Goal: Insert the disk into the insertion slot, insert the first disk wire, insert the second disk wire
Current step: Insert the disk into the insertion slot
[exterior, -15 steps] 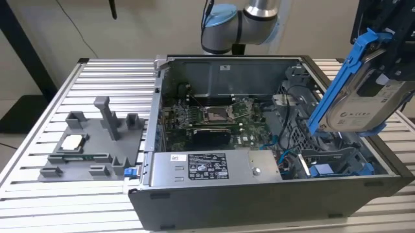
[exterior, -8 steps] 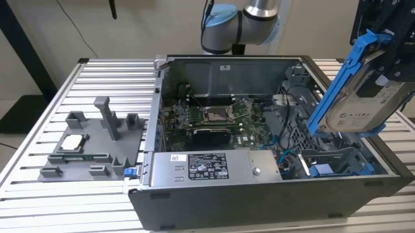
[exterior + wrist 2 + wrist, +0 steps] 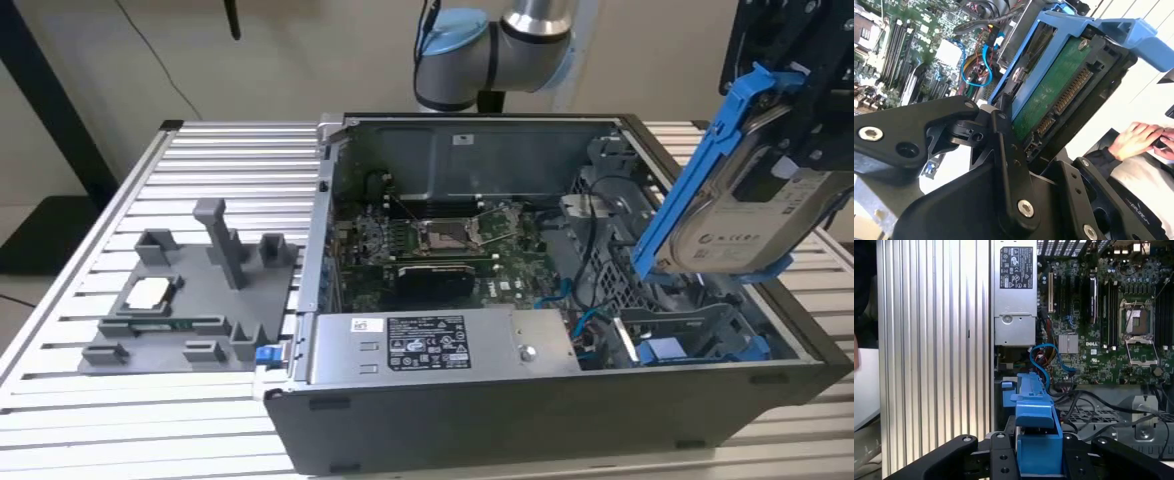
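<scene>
My gripper (image 3: 790, 140) is shut on the disk (image 3: 741, 225), a silver drive with a white label in a blue carrier frame (image 3: 694, 170). It hangs tilted above the exterior view's right end of the open computer case. Below it lies the insertion slot (image 3: 694, 338), a grey metal bay with blue rails, apart from the disk. In the second wrist view the black fingers (image 3: 1004, 145) clamp the disk's green circuit-board side (image 3: 1054, 95). The first wrist view has the carrier's blue edge (image 3: 1036, 430) between the jaws. A blue cable (image 3: 1041, 360) loops loose inside the case beside the slot.
A grey power-supply box (image 3: 427, 345) sits along the case's near wall, with the motherboard (image 3: 441, 240) behind it. A grey fixture tray (image 3: 187, 300) stands on the slatted table (image 3: 134, 420) at the exterior view's left. A person's hand (image 3: 1134, 140) is outside the case.
</scene>
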